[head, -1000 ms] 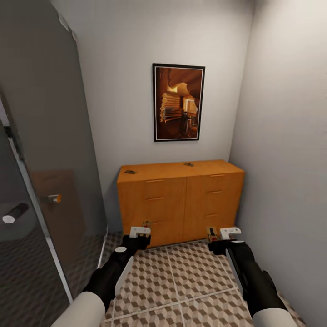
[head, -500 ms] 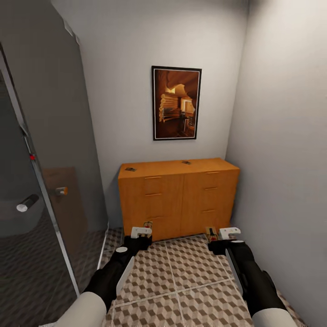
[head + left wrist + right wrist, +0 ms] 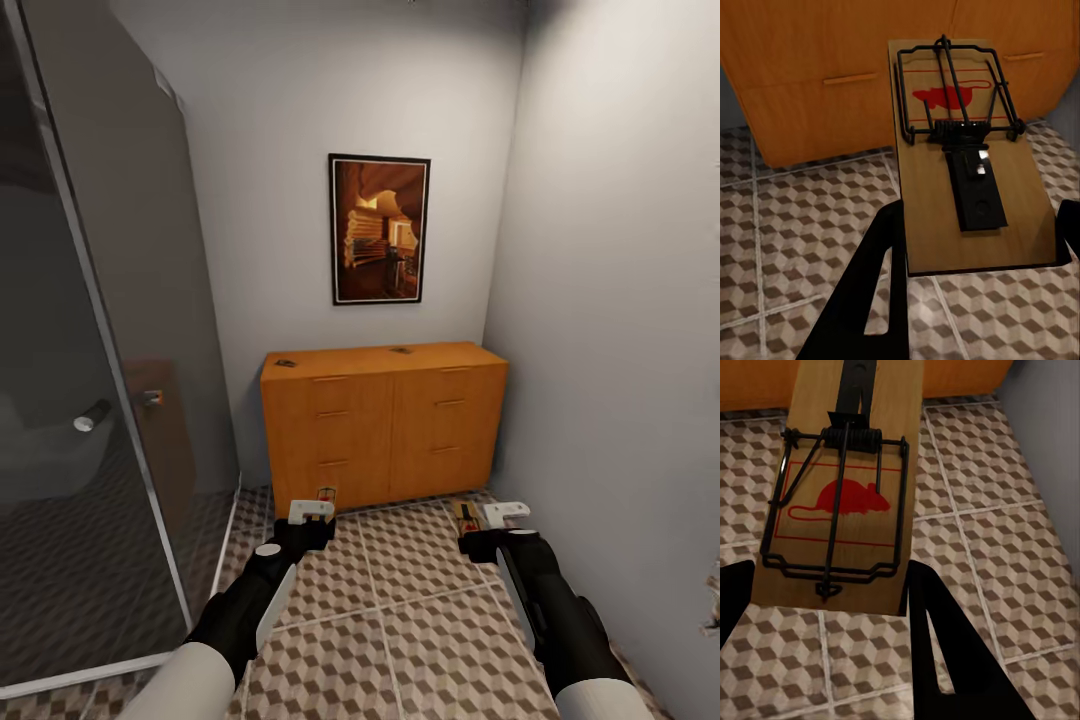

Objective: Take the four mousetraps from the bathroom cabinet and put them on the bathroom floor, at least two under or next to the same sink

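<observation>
Since a second ago the whole head picture has shifted: the cabinet (image 3: 384,420) now looks smaller and farther, more of the bathroom floor (image 3: 420,620) shows in front of it, and the glass shower screen (image 3: 120,330) takes more of the view's left side, so I judge that the robot is backing away from the cabinet, while both arms keep the same pose before the body. This suggests the carrying stage has begun for two traps. The left end effector (image 3: 318,511) is clamped on a mousetrap (image 3: 960,150); in the left wrist view the board sits between the two dark fingers (image 3: 874,289), wire side up. The right end effector (image 3: 488,517) is also clamped on a second mousetrap (image 3: 844,487), with its red mouse mark facing the camera and dark fingers at both sides of the board. Two other small traps lie on the top surface of the cabinet, one near its left corner (image 3: 285,363) and one near the middle at the back (image 3: 401,350). The sink is not yet reached, so all four traps are not yet on the floor.
</observation>
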Available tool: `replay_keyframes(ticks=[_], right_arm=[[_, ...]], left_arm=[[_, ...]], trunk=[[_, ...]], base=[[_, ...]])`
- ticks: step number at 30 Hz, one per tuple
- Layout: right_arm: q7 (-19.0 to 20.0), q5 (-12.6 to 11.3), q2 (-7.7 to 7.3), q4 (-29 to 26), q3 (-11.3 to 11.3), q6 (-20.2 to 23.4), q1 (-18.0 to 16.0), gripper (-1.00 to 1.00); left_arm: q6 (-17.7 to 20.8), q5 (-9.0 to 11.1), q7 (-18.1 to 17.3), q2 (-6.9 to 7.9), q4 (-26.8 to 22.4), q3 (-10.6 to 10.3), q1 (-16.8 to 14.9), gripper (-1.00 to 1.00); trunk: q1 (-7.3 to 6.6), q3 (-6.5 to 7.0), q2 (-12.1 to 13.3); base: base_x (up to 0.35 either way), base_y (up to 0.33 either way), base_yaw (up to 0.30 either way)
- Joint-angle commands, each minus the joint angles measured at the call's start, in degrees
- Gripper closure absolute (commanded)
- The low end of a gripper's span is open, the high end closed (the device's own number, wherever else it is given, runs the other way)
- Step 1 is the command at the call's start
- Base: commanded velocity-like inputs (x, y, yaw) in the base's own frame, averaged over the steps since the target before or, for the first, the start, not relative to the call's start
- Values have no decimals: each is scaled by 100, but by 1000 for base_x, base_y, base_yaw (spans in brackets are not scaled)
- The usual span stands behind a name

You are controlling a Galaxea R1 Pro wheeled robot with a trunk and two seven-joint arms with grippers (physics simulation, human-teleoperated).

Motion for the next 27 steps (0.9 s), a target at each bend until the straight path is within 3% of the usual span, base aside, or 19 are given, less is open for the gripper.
replay_keyframes(ticks=[1, 27], right_arm=[[29, 18, 5, -6, -12, 27, -4, 100], [20, 8, 14, 4, -12, 51, -4, 100]], left_arm=[[32, 8, 46, 3, -11, -21, -3, 100], [28, 12, 46, 3, 38, -21, -3, 100]], trunk=[[-4, -7, -4], [-4, -7, -4]], base=[[-333, -93, 0], [-333, -93, 0]])
